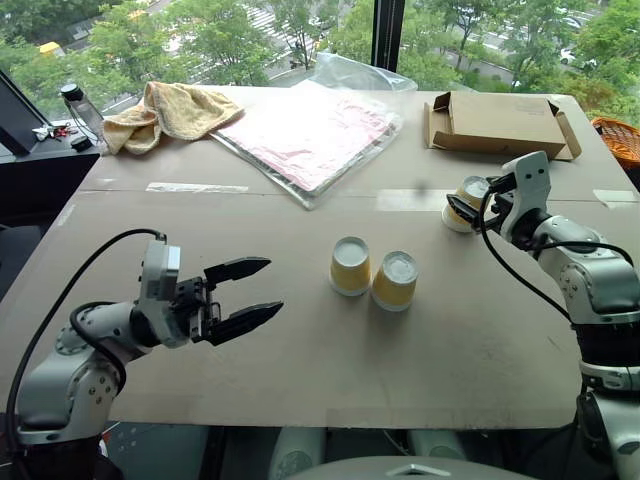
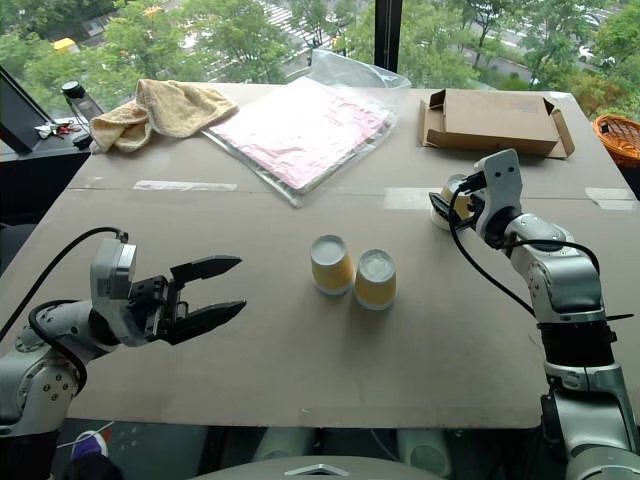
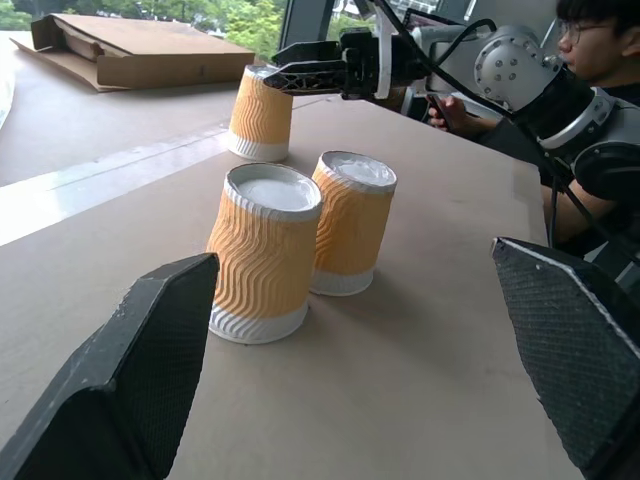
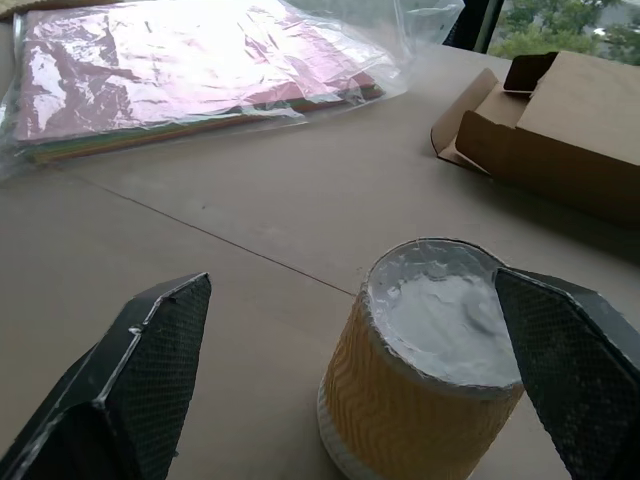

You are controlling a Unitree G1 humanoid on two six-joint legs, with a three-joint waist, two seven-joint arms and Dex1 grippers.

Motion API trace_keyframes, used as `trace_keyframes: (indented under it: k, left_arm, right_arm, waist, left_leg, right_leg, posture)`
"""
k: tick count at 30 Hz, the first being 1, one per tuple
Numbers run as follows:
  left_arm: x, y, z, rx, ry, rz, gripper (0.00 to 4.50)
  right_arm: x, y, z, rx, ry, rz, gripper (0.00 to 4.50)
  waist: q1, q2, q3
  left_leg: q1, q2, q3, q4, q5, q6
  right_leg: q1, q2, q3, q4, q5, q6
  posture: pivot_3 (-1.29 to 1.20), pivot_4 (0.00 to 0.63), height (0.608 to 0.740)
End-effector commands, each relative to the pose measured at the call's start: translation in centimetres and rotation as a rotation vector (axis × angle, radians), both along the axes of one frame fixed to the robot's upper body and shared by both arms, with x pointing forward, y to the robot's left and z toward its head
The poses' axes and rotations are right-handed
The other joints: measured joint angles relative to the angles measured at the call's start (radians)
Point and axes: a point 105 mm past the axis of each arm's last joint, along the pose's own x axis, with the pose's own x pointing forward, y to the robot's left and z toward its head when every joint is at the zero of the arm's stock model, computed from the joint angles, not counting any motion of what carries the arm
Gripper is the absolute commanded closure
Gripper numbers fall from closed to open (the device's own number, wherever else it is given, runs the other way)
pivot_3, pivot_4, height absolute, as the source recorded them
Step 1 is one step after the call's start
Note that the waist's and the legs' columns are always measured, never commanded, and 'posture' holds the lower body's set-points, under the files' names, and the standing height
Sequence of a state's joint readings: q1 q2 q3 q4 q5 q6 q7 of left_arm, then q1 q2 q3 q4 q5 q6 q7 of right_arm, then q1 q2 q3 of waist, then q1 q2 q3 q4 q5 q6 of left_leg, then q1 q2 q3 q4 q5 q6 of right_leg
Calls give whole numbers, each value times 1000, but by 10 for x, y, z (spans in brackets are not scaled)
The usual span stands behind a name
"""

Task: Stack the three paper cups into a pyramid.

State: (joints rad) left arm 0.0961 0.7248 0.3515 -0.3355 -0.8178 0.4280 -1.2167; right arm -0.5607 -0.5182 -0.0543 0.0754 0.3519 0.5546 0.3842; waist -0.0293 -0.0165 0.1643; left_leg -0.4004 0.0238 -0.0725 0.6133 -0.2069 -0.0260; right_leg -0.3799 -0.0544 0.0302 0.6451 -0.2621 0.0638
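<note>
Two paper cups (image 1: 350, 265) (image 1: 395, 280) stand upside down, side by side and touching, in the middle of the table. The third cup (image 1: 472, 188) stands upside down at the right, farther back. My right gripper (image 4: 350, 278) is open with this cup between its fingers, close to one of them; I cannot tell if it touches. My left gripper (image 1: 245, 295) is open and empty, left of the cup pair and pointing toward it. In the left wrist view the pair (image 3: 262, 250) stands ahead of the fingers, with the third cup (image 3: 260, 115) behind.
A flat cardboard box (image 1: 497, 125) lies behind the right gripper. A plastic bag of pink sheets (image 1: 310, 130) and a yellow towel (image 1: 170, 110) lie at the back. An orange basket (image 1: 620, 135) sits at the far right. A person (image 3: 600, 40) sits beyond the table.
</note>
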Motion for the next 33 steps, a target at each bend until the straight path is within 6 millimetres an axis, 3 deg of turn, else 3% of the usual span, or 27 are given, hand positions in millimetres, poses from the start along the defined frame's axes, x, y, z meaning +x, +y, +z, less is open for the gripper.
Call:
trace_keyframes:
  k: [1,3,7,9,12,15,17,19,26,33]
  left_arm:
    - [-5,1,10,6,-40,1,0]
    - [-7,0,10,5,-38,5,0]
    - [-9,-2,9,2,-35,11,0]
    - [-9,-1,9,-2,-31,21,0]
    - [-8,4,4,-3,-21,55,0]
    - [-5,14,0,-26,-86,136,0]
    - [-8,22,-2,-38,-107,152,0]
    - [-12,27,-4,-42,-89,123,0]
    - [-20,42,-10,-51,-31,86,0]
    - [-22,37,-12,-54,-37,76,0]
  right_arm:
    - [11,-6,3,34,-26,-26,42]
    - [14,-9,0,29,-21,-32,42]
    - [15,-8,-1,23,-31,-11,1797]
    - [10,-4,7,30,-65,30,2294]
    - [-10,15,31,47,-149,189,2294]
    - [-61,62,62,86,-187,523,2294]
    - [-90,89,69,62,-155,679,2294]
    - [-102,105,67,19,-116,739,2294]
    - [-113,134,67,-58,-60,786,2294]
    - [-113,138,45,-155,12,799,2294]
  waist:
    - [-3,0,0]
    - [-3,0,0]
    - [-4,0,1]
    - [-6,0,1]
    - [-8,2,2]
    - [-7,5,4]
    - [-10,6,5]
    - [-11,3,3]
    - [-3,2,3]
    - [-4,2,4]
  left_leg:
    - [0,0,0,0,0,0]
    - [0,0,0,0,0,0]
    - [0,0,0,0,0,0]
    - [0,0,0,0,0,0]
    - [0,0,0,0,0,0]
    - [0,0,0,-1,0,0]
    - [0,0,0,-1,0,0]
    - [0,1,-1,-1,0,0]
    - [1,0,-2,0,0,0]
    - [-1,0,-2,-1,0,0]
  right_leg:
    - [0,0,0,0,0,0]
    - [0,0,0,0,0,0]
    - [0,0,0,0,0,0]
    - [0,0,0,0,0,0]
    - [0,0,0,0,0,0]
    - [0,0,0,0,0,0]
    - [0,0,0,-1,0,0]
    - [0,1,-1,-1,0,0]
    - [1,0,-2,0,-2,-4]
    - [-1,0,-2,-1,-1,-2]
  posture:
    - [0,150,740]
    - [0,150,740]
    - [0,150,740]
    - [0,150,740]
    - [0,150,740]
    - [0,150,740]
    - [0,150,740]
    - [0,150,740]
    - [0,150,740]
    - [0,150,740]
